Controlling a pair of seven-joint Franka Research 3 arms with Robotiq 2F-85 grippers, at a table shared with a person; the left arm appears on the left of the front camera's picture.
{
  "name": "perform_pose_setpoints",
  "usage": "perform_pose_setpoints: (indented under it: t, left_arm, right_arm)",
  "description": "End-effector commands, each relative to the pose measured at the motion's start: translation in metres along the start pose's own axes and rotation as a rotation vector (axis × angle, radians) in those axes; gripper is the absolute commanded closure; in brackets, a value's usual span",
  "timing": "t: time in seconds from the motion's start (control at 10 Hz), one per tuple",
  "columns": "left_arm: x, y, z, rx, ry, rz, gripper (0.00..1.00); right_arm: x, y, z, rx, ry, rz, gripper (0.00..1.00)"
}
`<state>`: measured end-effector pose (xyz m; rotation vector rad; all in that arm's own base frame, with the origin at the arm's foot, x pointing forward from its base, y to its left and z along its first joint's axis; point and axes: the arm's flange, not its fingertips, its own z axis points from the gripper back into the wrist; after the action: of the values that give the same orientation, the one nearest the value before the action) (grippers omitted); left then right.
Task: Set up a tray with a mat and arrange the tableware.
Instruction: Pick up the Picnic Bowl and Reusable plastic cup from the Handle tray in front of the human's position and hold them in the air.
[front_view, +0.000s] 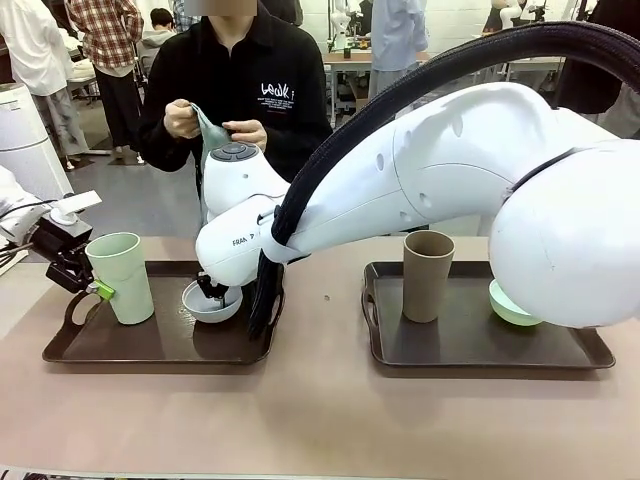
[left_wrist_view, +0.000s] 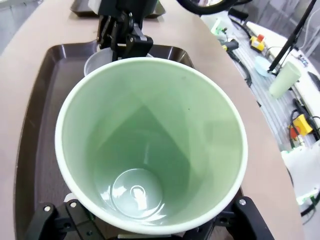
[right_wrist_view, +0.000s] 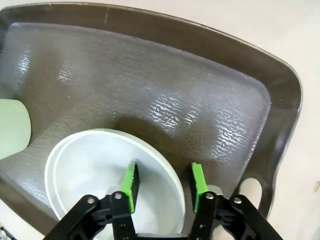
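The green cup (front_view: 122, 275) looked light, stiff and smooth. It was clamped by its lower wall in the closed left tool (front_view: 100, 290), over the tray (right_wrist_view: 200, 90). Beyond it the white bowl (right_wrist_view: 100, 175) lay under the right tool (right_wrist_view: 164, 185), whose part-open pads straddled its thin rim without pinching, likely the best hold.

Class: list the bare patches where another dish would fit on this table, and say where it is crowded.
Free: the table strip between the left tray and right tray; the right tray's floor in front of the tan cup. Crowded: the left tray's far side, with pale green cup and white bowl.
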<state>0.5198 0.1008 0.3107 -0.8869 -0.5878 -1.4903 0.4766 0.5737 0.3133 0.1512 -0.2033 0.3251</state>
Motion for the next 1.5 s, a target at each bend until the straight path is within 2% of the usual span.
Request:
perform_pose_setpoints:
  t: [0.0, 0.1, 0.2, 0.3, 0.4, 0.5, 0.6, 0.7, 0.9, 1.0, 1.1, 1.4]
  left_arm:
    - [-0.001, 0.000, -0.001, 0.014, -0.020, -0.027, 1.00]
    - [-0.002, 0.001, -0.001, 0.014, -0.018, -0.017, 1.00]
    - [-0.003, 0.002, -0.001, 0.012, -0.016, -0.011, 1.00]
    - [-0.002, 0.003, -0.001, 0.012, -0.015, -0.008, 0.69]
    - [0.000, 0.003, -0.001, 0.012, -0.012, -0.008, 0.69]
    - [0.001, 0.003, -0.001, 0.013, -0.007, -0.011, 1.00]
    - [0.002, 0.004, 0.000, 0.011, -0.006, -0.009, 0.69]
    - [0.003, 0.005, 0.000, 0.010, -0.004, -0.007, 1.00]
    - [0.007, 0.003, 0.002, 0.026, 0.024, -0.027, 1.00]
    - [0.017, -0.004, 0.007, -0.025, 0.041, -0.011, 1.00]
    - [0.036, -0.014, 0.019, -0.028, 0.027, 0.000, 1.00]
    - [0.121, -0.071, 0.062, 0.045, 0.043, -0.061, 1.00]
  right_arm:
    - [-0.005, 0.002, 0.003, -0.029, 0.002, 0.012, 1.00]
    - [-0.006, 0.002, 0.007, -0.044, -0.002, 0.008, 0.98]
    - [-0.006, 0.003, 0.011, -0.055, -0.005, 0.006, 1.00]
    - [-0.006, 0.002, 0.013, -0.060, -0.006, 0.003, 1.00]
    - [-0.007, 0.000, 0.016, -0.061, -0.005, 0.000, 1.00]
    - [-0.008, -0.001, 0.020, -0.062, -0.007, -0.001, 1.00]
    - [-0.009, -0.001, 0.023, -0.060, -0.010, 0.000, 1.00]
    - [-0.009, -0.002, 0.025, -0.057, -0.011, -0.003, 1.00]
    - [-0.009, -0.004, 0.024, -0.054, -0.006, -0.015, 1.00]
    - [-0.010, -0.004, 0.030, -0.003, 0.037, -0.019, 0.96]
    - [-0.019, 0.000, 0.053, 0.029, 0.035, -0.005, 0.96]
    - [-0.069, 0.014, 0.166, 0.048, -0.104, 0.084, 0.96]
